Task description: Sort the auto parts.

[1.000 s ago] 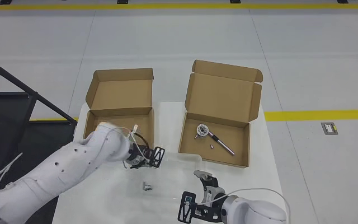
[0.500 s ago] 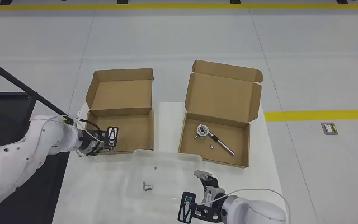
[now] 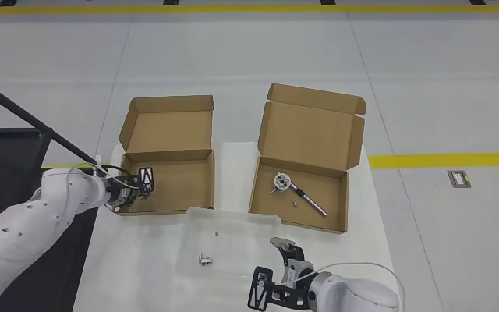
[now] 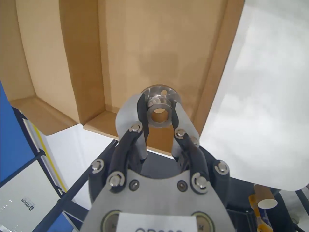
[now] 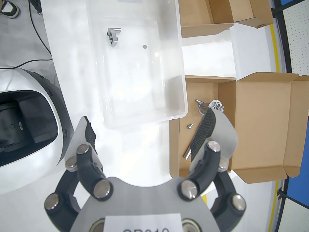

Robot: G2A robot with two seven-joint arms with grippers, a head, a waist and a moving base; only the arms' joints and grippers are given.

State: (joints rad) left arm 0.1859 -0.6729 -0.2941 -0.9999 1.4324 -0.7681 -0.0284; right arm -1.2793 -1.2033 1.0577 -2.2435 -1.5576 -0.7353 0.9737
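While in end effector [image 4: 158, 112], gear [image 4: 157, 92] aloft

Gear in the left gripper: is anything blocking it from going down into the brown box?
No, nothing visible blocks it. The left gripper holds the gear over the open cardboard box, near its corner, and the floor below is bare.

White tabletop [image 3: 140, 257] on a grey floor [image 3: 234, 54] crossed by a yellow tape line [image 3: 437, 161]. A black diagonal strut [image 3: 47, 128] stands off its left edge. A small marker plate [image 3: 458, 178] lies on the floor at right. A black cable [image 5: 36, 25] trails across the floor. A paper cup [image 4: 266, 203] shows beyond the tabletop's edge.
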